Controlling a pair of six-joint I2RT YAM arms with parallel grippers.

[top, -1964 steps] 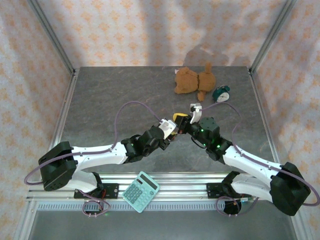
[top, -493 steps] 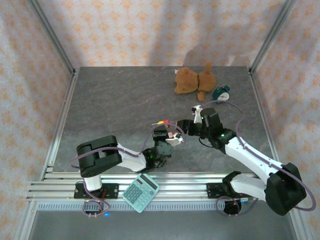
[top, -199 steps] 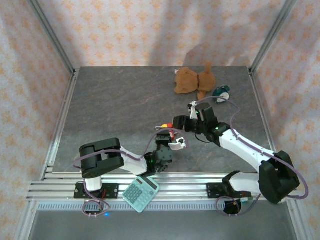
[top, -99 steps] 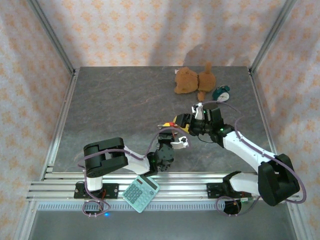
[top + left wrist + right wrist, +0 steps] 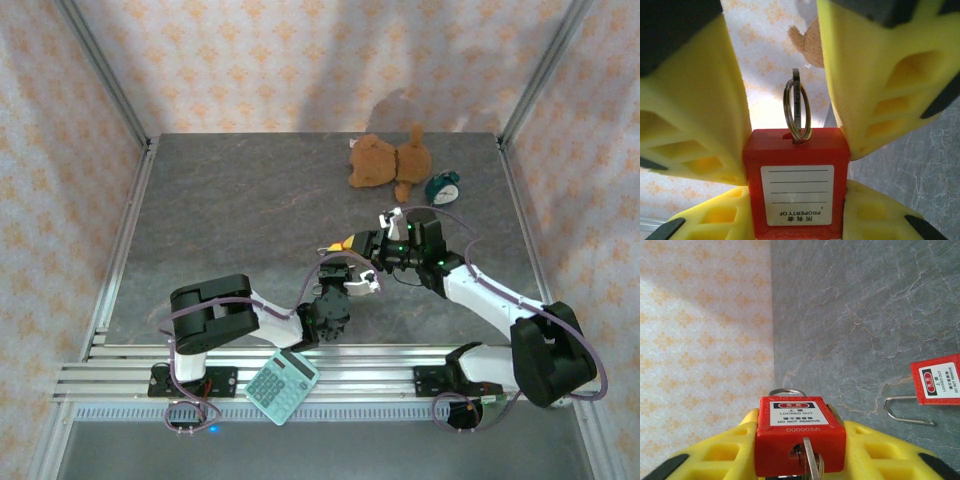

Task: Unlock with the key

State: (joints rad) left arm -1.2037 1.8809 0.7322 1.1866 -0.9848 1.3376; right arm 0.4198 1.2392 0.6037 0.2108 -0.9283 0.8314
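A red padlock (image 5: 800,432) with a "LOCKED OUT" label sits between my right gripper's (image 5: 801,442) yellow fingers, which are closing on its body. Its steel shackle points away from the camera. A metal key (image 5: 811,460) sticks in the keyhole on the face nearest the camera. My left gripper (image 5: 799,192) is shut on the same padlock, whose back is labelled "PROPERTY OF". A key ring (image 5: 797,111) stands out from the keyhole face. Seen from above, the two grippers meet at mid-table, the right one (image 5: 358,246) just above the left one (image 5: 346,272).
A second red padlock (image 5: 940,382) lies on the grey table with its shackle out to the left. A brown teddy bear (image 5: 388,160) and a green alarm clock (image 5: 442,187) sit at the back right. A teal calculator (image 5: 282,382) rests on the front rail.
My right gripper's jaws are closing onto the padlock and the wrist has shifted slightly right. The left gripper keeps its hold on the padlock and has barely moved.
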